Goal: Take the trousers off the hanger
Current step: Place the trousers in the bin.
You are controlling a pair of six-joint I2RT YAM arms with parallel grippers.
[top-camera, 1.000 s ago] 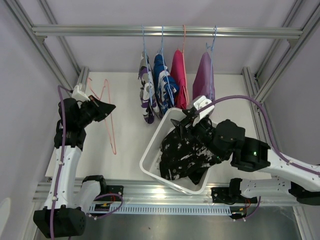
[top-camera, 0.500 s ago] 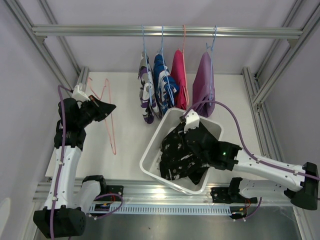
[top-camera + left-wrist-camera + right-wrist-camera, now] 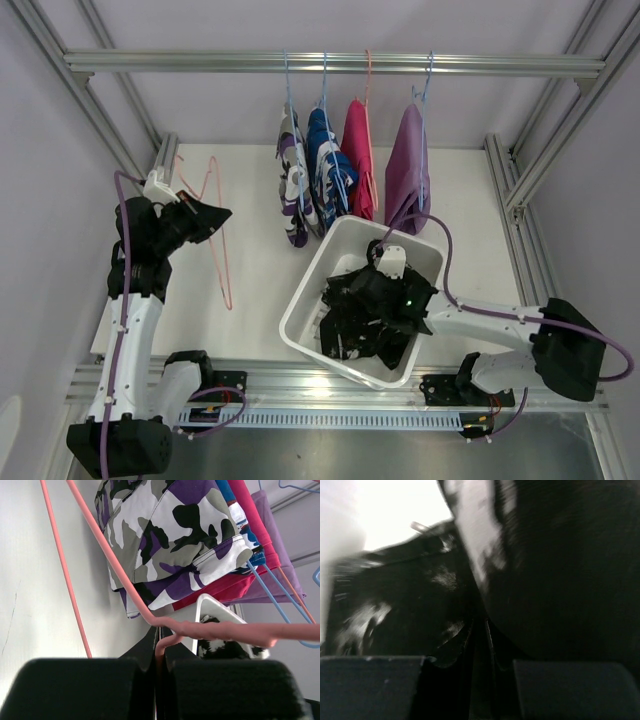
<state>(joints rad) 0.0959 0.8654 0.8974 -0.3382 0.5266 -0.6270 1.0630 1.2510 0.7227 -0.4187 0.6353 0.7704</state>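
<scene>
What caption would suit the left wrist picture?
Left fingers pinch a bare pink hanger; camouflage trousers hang beyond.

We look down from high behind over the whole table, our left wrist view close along the pink hanger toward camouflage trousers and white bin, both seen overhead too, our right wrist view pressed into black trousers.
</scene>
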